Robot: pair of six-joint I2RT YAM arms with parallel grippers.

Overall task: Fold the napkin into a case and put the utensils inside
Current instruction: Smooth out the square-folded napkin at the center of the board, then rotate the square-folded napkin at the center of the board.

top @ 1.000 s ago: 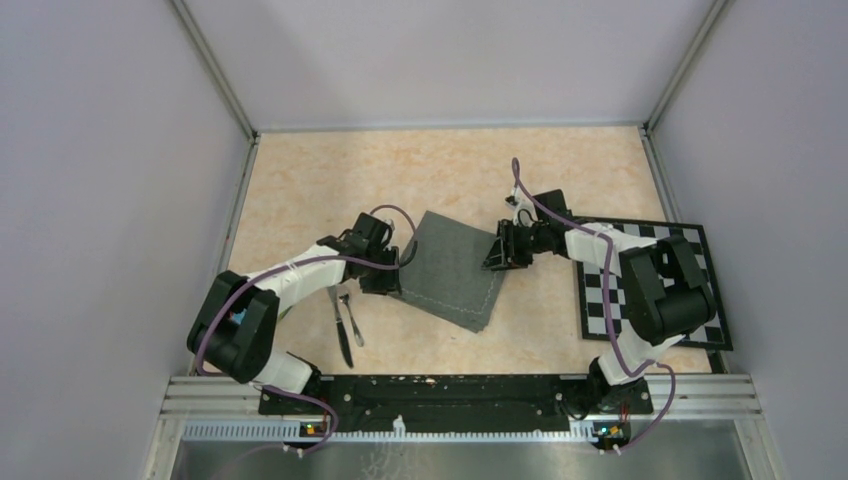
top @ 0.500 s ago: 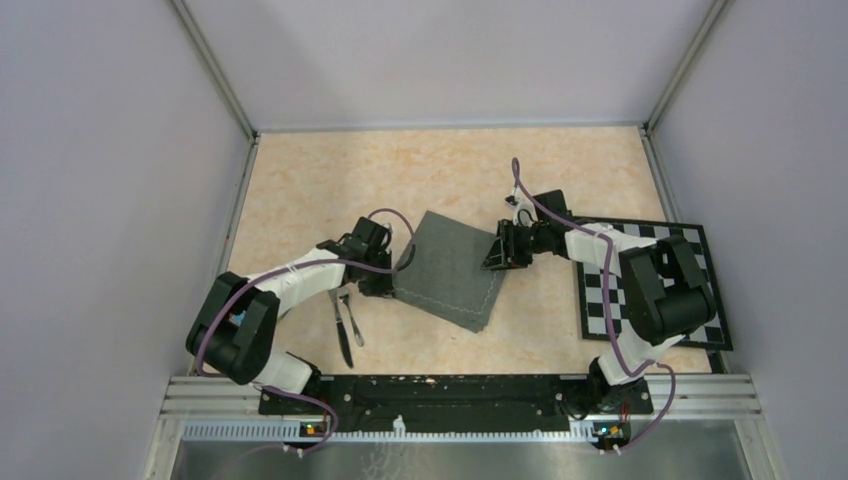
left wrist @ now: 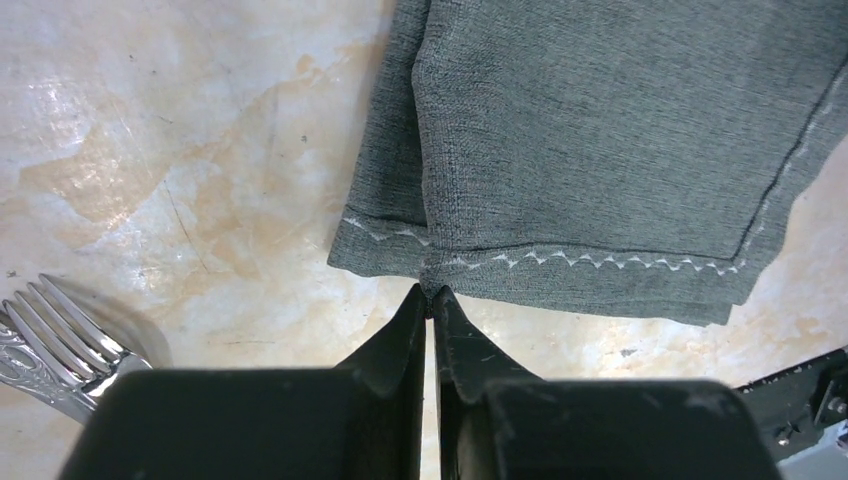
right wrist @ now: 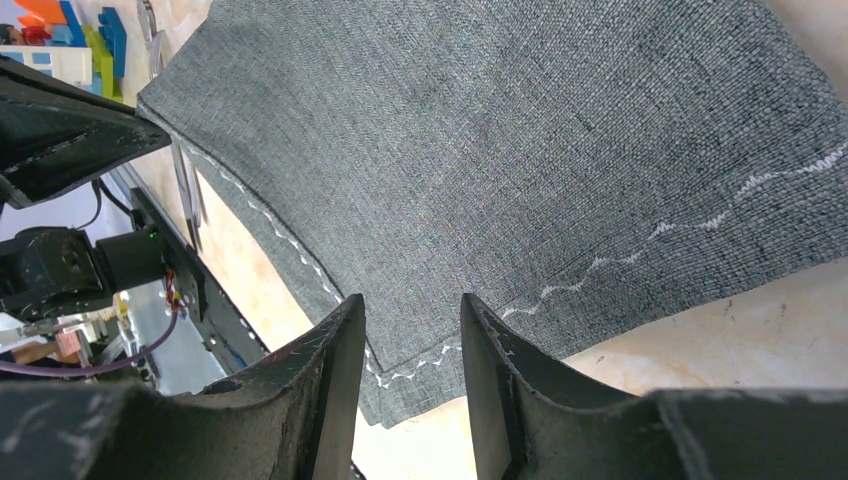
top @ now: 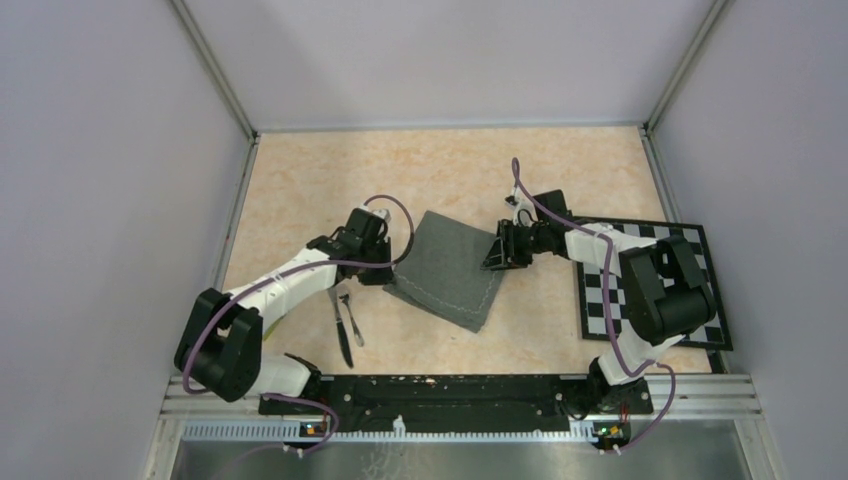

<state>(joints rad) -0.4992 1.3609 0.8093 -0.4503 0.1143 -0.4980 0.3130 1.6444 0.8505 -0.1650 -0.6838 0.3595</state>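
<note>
**Top view.** Napkin (top: 447,268) lies mid-counter (top: 330,190), turned on the diagonal. It looks doubled over, but is a broad patch and not yet a narrow case. Knife (top: 342,330) and fork (top: 351,322) lie side by side on the counter, near-left of the cloth and just beside the L forearm, neither inside it. Judged early stage: more folds, then both utensils to load. L pincer (top: 384,272) is at the cloth's left edge, R pincer (top: 494,258) at its right corner. Checkered board (top: 598,315) sits to the right, apart from the cloth. Bare counter on the far side gives room. The near-left is tight because of the cutlery.

**L wrist.** L pincer (left wrist: 430,292) has its tips together right on the stitched hem. A ridge in the cloth runs up from them, so prob. nipped on the napkin (left wrist: 600,130). A second layer peeks out below and to the left. Fork tines are at the frame edge.

**R wrist.** R pincer (right wrist: 410,300) is apart, holding nothing, and straddles the hemmed edge near a corner. Two layers show there.
</note>
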